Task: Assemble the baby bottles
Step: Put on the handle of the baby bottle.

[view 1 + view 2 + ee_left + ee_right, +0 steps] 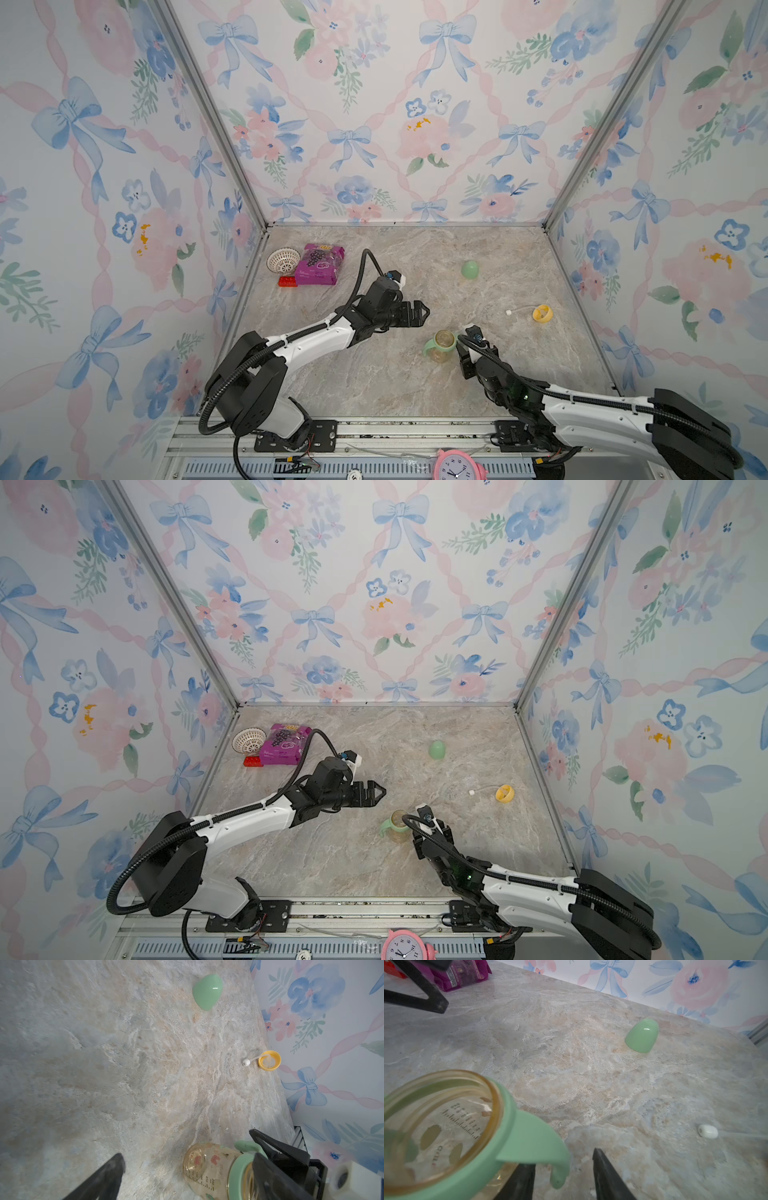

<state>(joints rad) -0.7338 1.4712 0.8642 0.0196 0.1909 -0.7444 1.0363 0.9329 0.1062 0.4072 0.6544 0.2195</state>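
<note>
1. Jar body (441, 353) stands upright just 5 o'clock of the middle of the table (374, 382) in both top views, with the pale green handled ring (430, 345) around its neck. The right gripper (460, 343) sits at its 3 o'clock, against a handle. The left gripper (424, 311) hovers apart at 11 o'clock. The dome cap (469, 269) lies at 1 o'clock. The yellow collar (542, 313) and its straw (508, 312) lie at 2 o'clock, near the table's 3 o'clock edge.
2. Left wrist view: the left fingers (108, 1174) are spread wide and empty, with the jar ahead of them.
3. Right wrist view: the right fingers (608, 1178) stand partly apart. One ring handle hangs between them with gaps on both sides, so nothing is clamped.
4. Risk: a sideways retreat could hook that handle and tip or drag the jar. The collar seems to lie on its side and may roll when pinched.
</note>
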